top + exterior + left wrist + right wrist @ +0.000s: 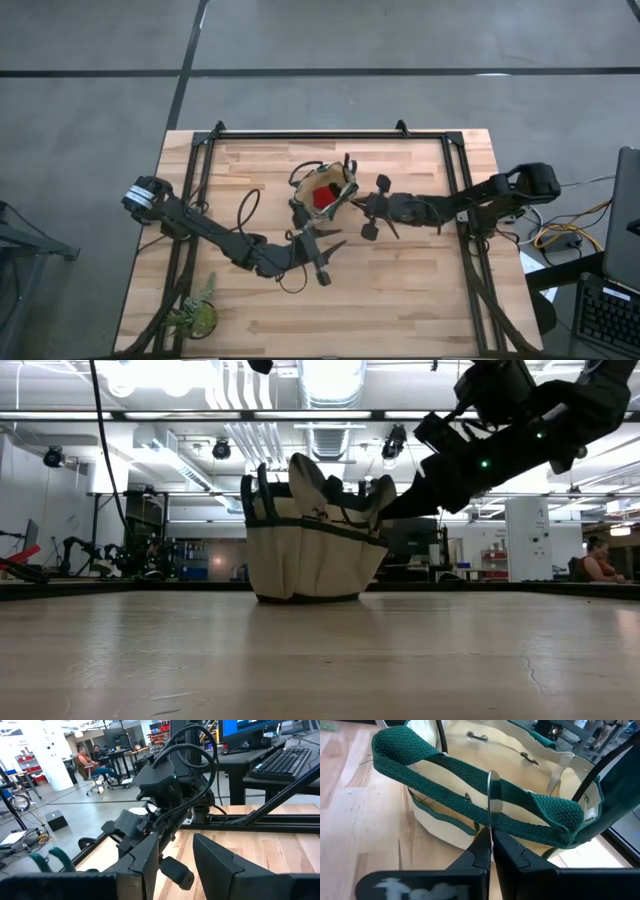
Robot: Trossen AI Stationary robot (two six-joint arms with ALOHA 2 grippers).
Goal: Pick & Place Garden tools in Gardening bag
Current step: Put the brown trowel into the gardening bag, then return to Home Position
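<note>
The tan gardening bag [325, 190] with dark green trim stands upright on its base at the table's middle [310, 555]. A red item [322, 198] lies inside it. A silver trowel blade [305, 478] sticks up out of the bag. My right gripper [352, 203] is at the bag's right rim, above its green strap [470, 785], shut on a thin silver blade [490, 795]. My left gripper [324, 260] hangs open and empty just near of the bag. The shears do not show. My right gripper pinches a thin silver metal blade [490, 822] between its two fingers. The blade is edge-on and reaches forward past the fingertips over the bag's green strap. The gripper slants down toward the bag from the table's right [385, 500]. The fingers hide the rest of the tool.
A green leafy plant [195, 315] lies near the table's front left corner. A black frame rail [320, 133] runs along the far edge and down both sides. There is bare wood to the front right [420, 290]. People sit in the room beyond the table.
</note>
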